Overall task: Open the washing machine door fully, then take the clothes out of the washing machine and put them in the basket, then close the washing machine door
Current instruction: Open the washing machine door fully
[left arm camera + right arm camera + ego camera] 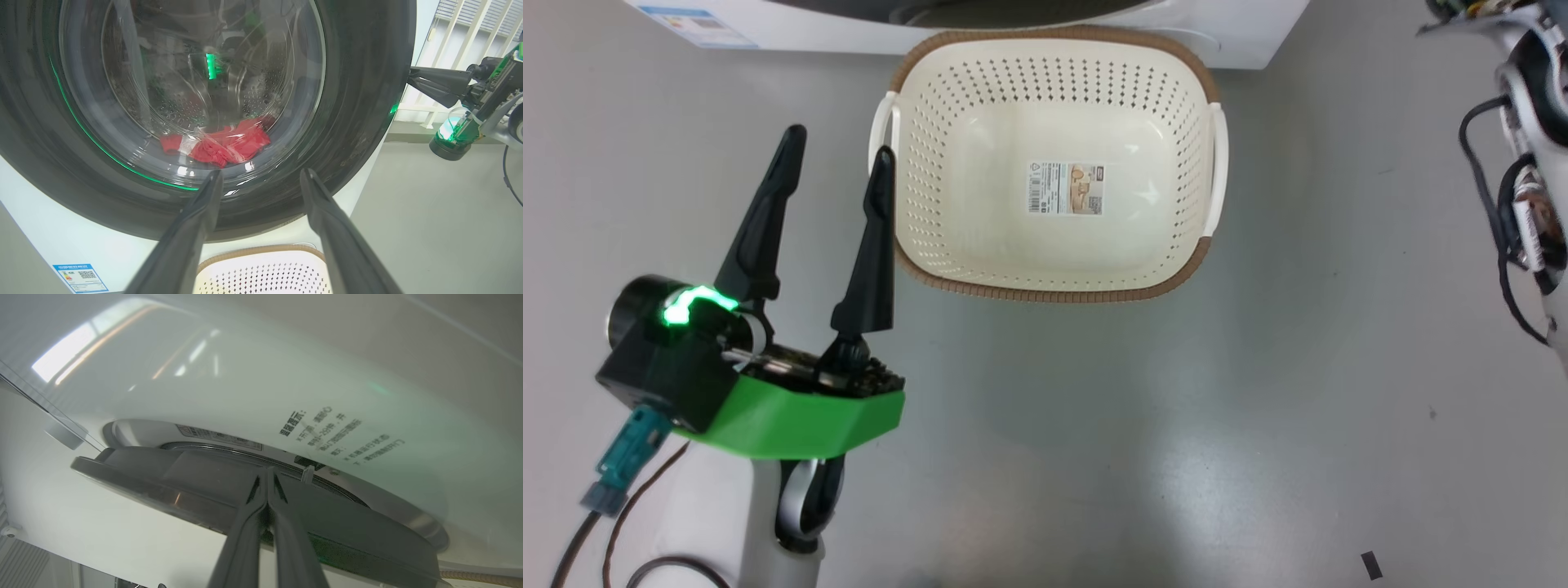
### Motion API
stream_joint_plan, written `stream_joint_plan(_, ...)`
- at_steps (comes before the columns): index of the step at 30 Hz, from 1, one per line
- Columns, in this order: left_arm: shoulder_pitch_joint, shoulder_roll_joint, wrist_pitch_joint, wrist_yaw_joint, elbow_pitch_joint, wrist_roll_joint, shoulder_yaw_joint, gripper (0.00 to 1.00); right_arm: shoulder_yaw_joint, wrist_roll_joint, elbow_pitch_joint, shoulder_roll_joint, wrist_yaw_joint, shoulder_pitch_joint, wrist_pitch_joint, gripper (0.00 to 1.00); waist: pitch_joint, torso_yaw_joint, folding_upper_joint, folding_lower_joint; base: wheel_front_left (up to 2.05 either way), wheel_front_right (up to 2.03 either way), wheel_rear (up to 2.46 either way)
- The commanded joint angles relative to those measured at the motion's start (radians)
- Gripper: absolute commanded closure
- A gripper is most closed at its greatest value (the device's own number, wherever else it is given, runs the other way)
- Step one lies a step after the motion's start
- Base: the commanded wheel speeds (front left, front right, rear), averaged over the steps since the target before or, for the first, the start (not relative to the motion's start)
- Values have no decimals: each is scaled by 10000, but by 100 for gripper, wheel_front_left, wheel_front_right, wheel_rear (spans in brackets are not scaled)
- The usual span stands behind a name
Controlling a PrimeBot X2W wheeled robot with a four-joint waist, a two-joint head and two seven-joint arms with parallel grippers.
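1. Grey floor (1143, 425) underneath, smooth, with a small dark mark (1371, 565) at 5 o'clock in the head view.
2. Nearest, at 8 o'clock in that view: left gripper (840, 147), released, its fingers spread wide with nothing between them, and a green light glowing on its housing.
3. Just beyond those fingertips, toward 12 o'clock: basket (1045, 296), upright on the floor, with a paper label (1066, 188) flat on its bottom.
4. Right-hand fingertip of the left gripper overlapping the basket's left handle in the head view. Touching or above it, impossible to tell.
5. Behind the basket, along the 12 o'clock edge: machine (1250, 37), white, with the basket's far rim close against its front and a blue sticker (79, 277) low on the panel at 7 o'clock in the left wrist view.
6. Higher up in the left wrist view: door (367, 122), with a glossy black rim, standing ajar.
7. Behind the glass, at 6 o'clock of the drum: clothes (229, 143), red with white parts, heaped on the drum's bottom.
8. At 3 o'clock in the left wrist view: right gripper (410, 76), clenched, its fingers pressed together and their tips at the door's outer edge. Touching the rim or just beside it, impossible to tell.
9. Farthest, at 1 o'clock: white slats (470, 32).
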Motion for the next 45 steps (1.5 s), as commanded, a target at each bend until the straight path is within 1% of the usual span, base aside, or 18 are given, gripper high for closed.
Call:
stream_joint_plan(1, -46, 180, -46, -54, -236, -14, 279, 0, -17, 70, -235, 125, 8, -131, 74, 100, 102, 73, 0, 0, 0, 0, 0)
stream_joint_plan(11, -175, 153, -46, -54, -232, -79, 190, 0, 52, 73, 129, 164, 8, -886, 745, 100, 464, 163, 0, 0, 0, 0, 0)
stream_joint_plan(20, -150, 143, -46, -54, -195, -67, 227, 0, 248, 364, 538, 367, 8, -1311, 1805, 100, 556, 96, 0, 0, 0, 0, 0)
stream_joint_plan(30, 25, 133, -46, -54, -83, -20, 377, 0, 527, 428, 563, 574, 8, -1023, 2764, 100, 309, -70, 0, 0, 0, 0, 0)
stream_joint_plan(38, 152, 128, -46, -54, 97, 91, 696, 0, 702, 303, 596, 718, 8, -660, 3147, 100, -28, -236, 0, 0, 0, 0, 0)
stream_joint_plan(45, 271, 122, -46, -54, 426, 116, 775, 0, 915, 224, 471, 787, 8, -190, 3641, 100, -482, -309, 0, 0, 0, 0, 0)
